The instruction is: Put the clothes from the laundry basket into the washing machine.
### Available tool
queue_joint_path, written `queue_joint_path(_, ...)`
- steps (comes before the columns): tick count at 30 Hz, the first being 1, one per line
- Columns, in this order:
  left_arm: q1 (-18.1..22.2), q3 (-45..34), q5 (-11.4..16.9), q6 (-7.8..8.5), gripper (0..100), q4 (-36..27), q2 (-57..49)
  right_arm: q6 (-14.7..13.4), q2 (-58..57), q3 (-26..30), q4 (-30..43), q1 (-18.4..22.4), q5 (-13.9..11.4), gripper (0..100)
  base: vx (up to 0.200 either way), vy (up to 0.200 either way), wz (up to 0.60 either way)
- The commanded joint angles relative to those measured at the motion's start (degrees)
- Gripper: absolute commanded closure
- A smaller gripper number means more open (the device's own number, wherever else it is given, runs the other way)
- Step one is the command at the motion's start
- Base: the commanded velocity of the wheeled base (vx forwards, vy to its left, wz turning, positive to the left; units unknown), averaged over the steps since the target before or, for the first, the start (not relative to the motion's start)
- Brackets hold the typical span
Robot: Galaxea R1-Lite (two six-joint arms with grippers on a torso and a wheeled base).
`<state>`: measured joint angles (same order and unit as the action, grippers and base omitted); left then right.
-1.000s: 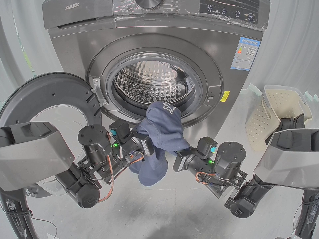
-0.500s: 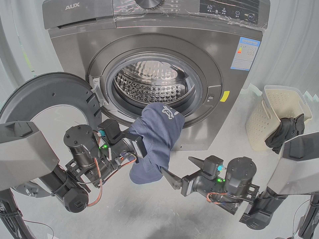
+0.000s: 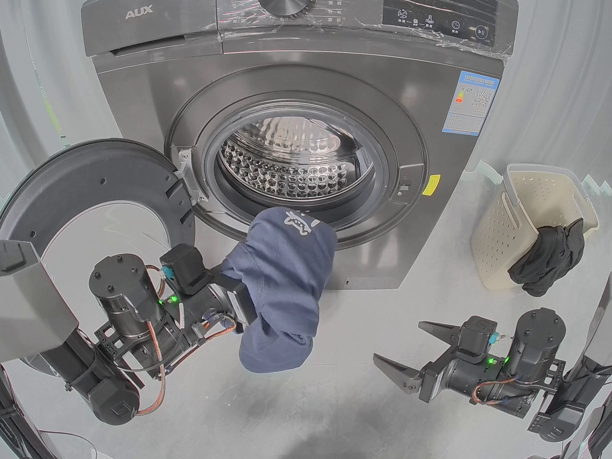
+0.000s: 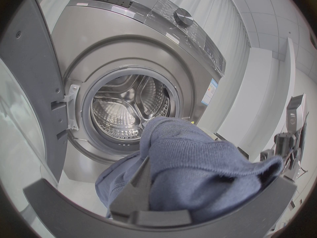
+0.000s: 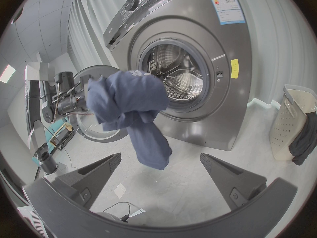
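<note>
The washer (image 3: 287, 97) is standing square in front of the robot. Its door (image 3: 95, 186) is hanging swung fully out to the robot's left, so the mouth of the drum (image 3: 287, 154) is lying open and nothing is blocking the way in. The drum is looking bare of clothes.

The basket (image 3: 542, 218) is sitting on the floor well to the right of the washer, within the right arm's side of the work.

The blue garment (image 3: 284, 288) is hanging in the air just below and in front of the drum's lip. It is bunching over the left hand (image 4: 157, 179), with a loose tail drooping toward the floor. It is not yet inside. Its height, level with the rim, suggests it is being lined up for a push through the opening.

A dark garment (image 3: 548, 256) is draping over the basket's near rim, half out, probably next in line.

The left hand is clamping on the blue garment. One finger (image 4: 140, 182) is pressing against the cloth while the rest is lying buried under it.

The right hand (image 3: 398, 345) is hovering well above the floor on the robot's side of the washer and basket, its fingers spreading wide apart and gripping nothing. That is leaving it free to go for the dark garment.
</note>
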<state>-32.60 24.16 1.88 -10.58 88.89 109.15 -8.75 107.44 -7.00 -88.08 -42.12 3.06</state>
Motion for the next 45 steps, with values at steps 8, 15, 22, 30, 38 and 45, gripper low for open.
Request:
queue_joint_path(8,-0.4,-2.0,0.0,1.44,100,-0.1,-0.3,-0.2,-1.0,-0.6,-0.1,1.1,-0.1,0,0.075,0.0,0.0)
queue_joint_path(15,-0.8,-2.5,-0.2,2.58,100,-0.1,-0.2,-0.5,-0.8,-0.5,-0.1,0.0,0.1,0,0.2,0.0,0.0)
queue_joint_path(22,-1.7,-2.6,-0.3,3.46,100,0.0,1.0,-0.6,-0.7,-0.1,0.0,-0.3,0.2,0,0.2,0.0,0.0)
queue_joint_path(30,-4.3,-2.7,-2.8,3.81,100,0.0,2.2,-0.8,-0.6,0.1,0.1,-0.9,0.2,0,0.025,0.0,0.0)
queue_joint_path(38,-4.9,-3.4,-2.8,3.73,100,0.0,2.5,-0.9,-0.7,0.1,0.3,-2.4,0.3,0,0.15,0.0,0.0)
queue_joint_path(45,-5.3,-3.4,-2.8,3.81,100,0.1,2.5,-1.3,-0.7,1.5,0.4,-4.6,0.4,0,0.0,0.0,0.0)
